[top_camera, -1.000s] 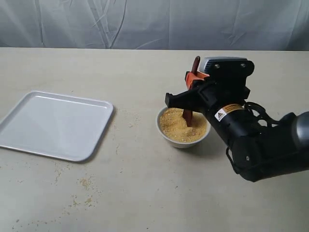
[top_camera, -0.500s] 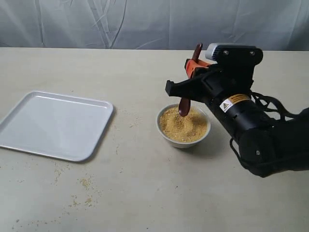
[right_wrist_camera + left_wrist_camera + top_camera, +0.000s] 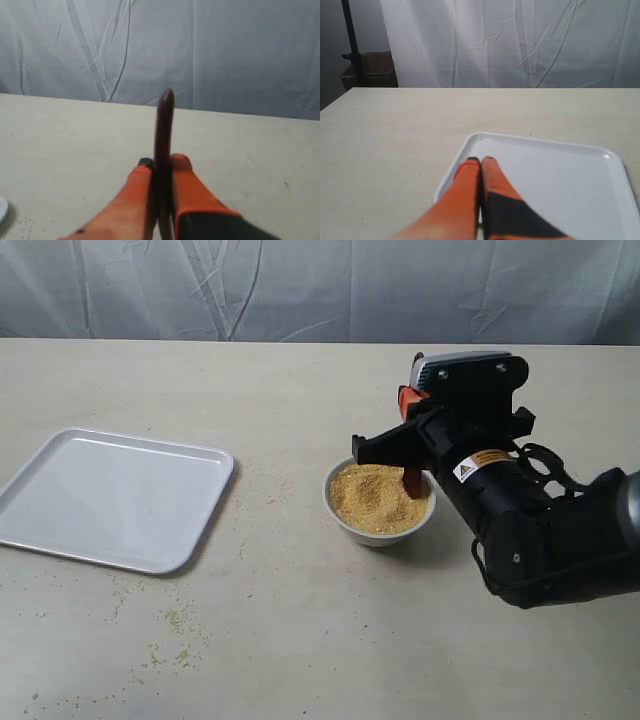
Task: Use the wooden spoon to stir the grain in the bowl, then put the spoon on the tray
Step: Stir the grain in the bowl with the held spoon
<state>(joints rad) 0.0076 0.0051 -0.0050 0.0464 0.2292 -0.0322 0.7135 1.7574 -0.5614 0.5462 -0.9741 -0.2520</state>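
A: Where's the wooden spoon (image 3: 412, 480)?
B: Upright in the right tool (image 3: 162, 162). Its orange fingers (image 3: 186, 186) are clamped on the handle from both sides. The spoon's lower end dips into the grain (image 3: 372, 498) at the right side of the bowl (image 3: 343, 520), as the exterior view shows it.
A: And the bowl itself?
B: It's on the counter (image 3: 300, 640), right of centre, well apart from the tray (image 3: 110, 495) lying flat on the left.
A: The left tool (image 3: 481, 160)?
B: Tips pressed together, gripping nothing, hovering over one edge of the tray.
A: Anything else?
B: Loose grains (image 3: 178, 618) lie scattered on the counter in front of the tray
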